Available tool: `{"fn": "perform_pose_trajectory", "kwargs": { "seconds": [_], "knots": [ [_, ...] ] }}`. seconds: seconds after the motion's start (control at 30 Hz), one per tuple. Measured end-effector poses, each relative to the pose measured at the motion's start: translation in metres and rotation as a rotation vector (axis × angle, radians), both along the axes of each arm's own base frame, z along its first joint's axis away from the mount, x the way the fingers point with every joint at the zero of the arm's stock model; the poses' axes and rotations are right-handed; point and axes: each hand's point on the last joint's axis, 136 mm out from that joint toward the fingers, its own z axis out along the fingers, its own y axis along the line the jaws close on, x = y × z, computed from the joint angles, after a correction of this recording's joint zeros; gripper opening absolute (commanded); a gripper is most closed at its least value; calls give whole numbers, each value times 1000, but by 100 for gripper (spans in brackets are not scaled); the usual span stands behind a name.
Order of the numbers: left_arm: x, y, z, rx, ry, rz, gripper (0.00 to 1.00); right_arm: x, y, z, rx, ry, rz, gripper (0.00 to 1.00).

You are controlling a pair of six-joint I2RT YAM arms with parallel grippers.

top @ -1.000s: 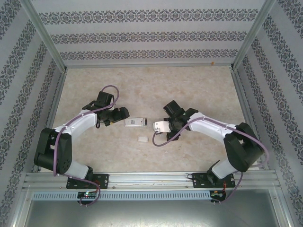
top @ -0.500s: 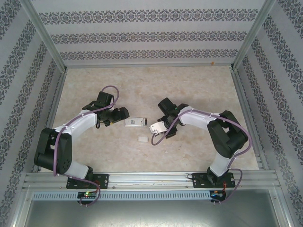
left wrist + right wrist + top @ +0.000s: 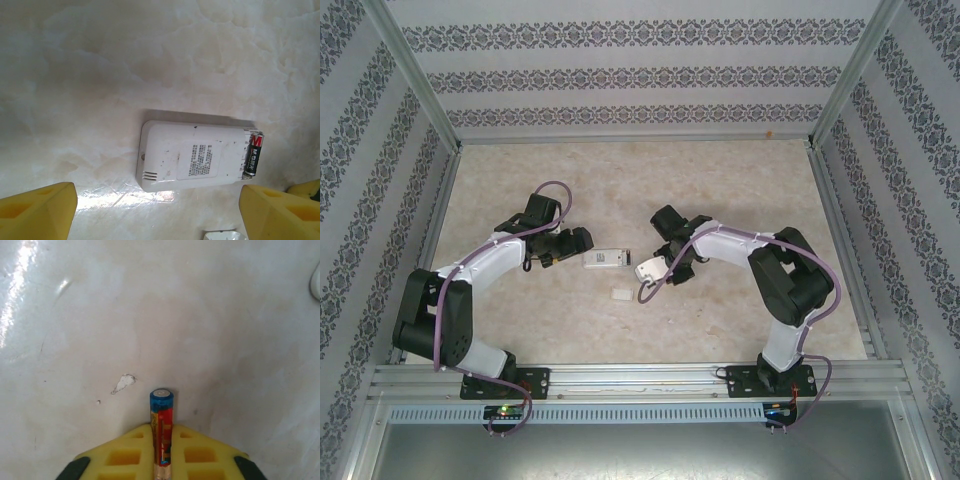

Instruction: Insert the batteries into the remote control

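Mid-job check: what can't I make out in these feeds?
- Left wrist: white piece cut off by the bottom edge; can't identify it.
- Left wrist: whether the black battery at the end of the remote is fully seated; too small.
- Right wrist: rear end of the held battery hidden between the pads of the right pincer.
- Top external: the pincer's grip, covered by its white wrist housing.

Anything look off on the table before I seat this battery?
Two small things. The battery in the right gripper is blue and red, unlike the black battery already in the remote. A pale fleck, chip or scrap, marks the table just ahead of it.
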Motion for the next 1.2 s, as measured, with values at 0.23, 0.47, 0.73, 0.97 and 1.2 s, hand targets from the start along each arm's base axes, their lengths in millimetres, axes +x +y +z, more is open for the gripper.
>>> {"fn": "perform_pose_trajectory", "kwargs": {
  "seconds": [0.23, 0.47, 0.73, 0.97, 1.2],
  "knots": [
    [0, -1, -5, -4, 14, -4, 86, -4, 35, 12, 70, 36, -262, 0],
    [3, -2, -5, 0, 12, -10, 86, 0, 94, 43, 336, 305, -911, 0],
    [3, -2, -4, 2, 6, -17, 86, 36, 99, 55, 479, 582, -1486, 4],
    [3, -2, -4, 2, 6, -16, 86, 42, 103, 23, 399, 706, -1715, 7],
    [3, -2, -4, 2, 6, -16, 86, 36, 104, 20, 373, 732, -1784, 20]
  ]
}}
